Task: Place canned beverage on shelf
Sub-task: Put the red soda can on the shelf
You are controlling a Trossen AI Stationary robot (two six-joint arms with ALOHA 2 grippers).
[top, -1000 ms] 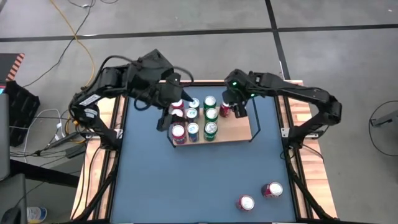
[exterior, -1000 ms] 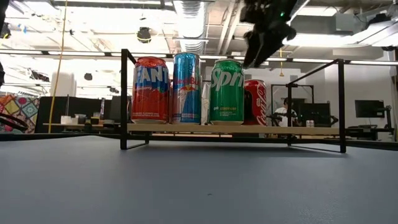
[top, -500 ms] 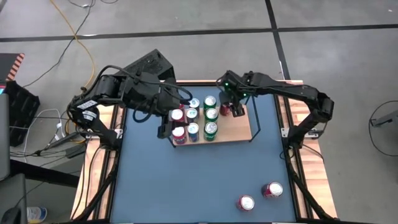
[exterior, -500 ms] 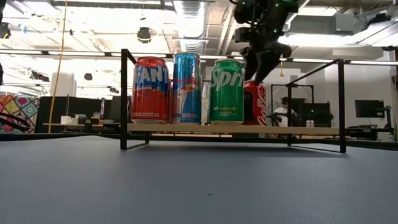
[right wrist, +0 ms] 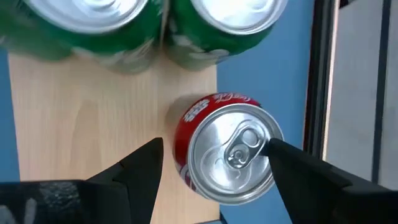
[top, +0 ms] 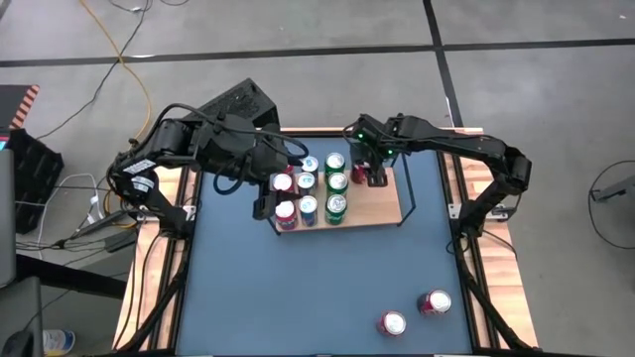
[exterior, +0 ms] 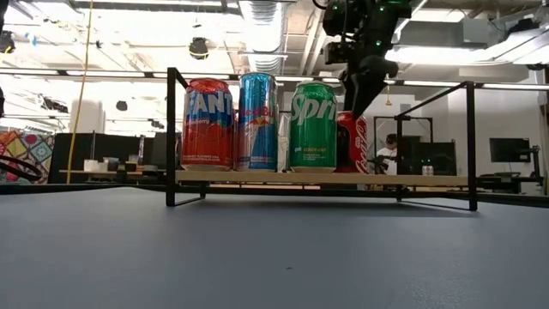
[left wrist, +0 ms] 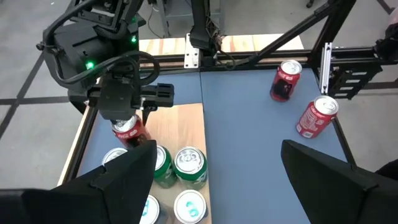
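The shelf (top: 382, 206), a light-wood board in a black wire frame, carries several upright cans. In the low view its front row shows a Fanta can (exterior: 208, 124), a blue can (exterior: 257, 120) and a Sprite can (exterior: 313, 127). Behind them a red Coca-Cola can (right wrist: 227, 149) stands on its base on the board. My right gripper (right wrist: 217, 146) is over it, pointing down, open, one finger on each side of the can's top. My left gripper (top: 264, 206) hangs open above the shelf's left end. My right gripper's fingers stand beside the red can's top rim (right wrist: 268, 144), coming from above. One fingertip (right wrist: 155, 152) shows a gap to the can. Whether the other fingertip (right wrist: 283, 152) touches the rim, I cannot tell. The can stays upright on the board.
Two more red cans (top: 434, 302) (top: 393, 323) stand on the blue tabletop near its front right corner. The right half of the shelf board is bare wood beside the red can. The shelf's black end frame (right wrist: 320, 74) stands well to the right of the can.
My right gripper has come down over the red can's top and rolled a little; the can has stayed in place on the shelf. My left gripper has swung slightly toward the table's near edge, then kept still.
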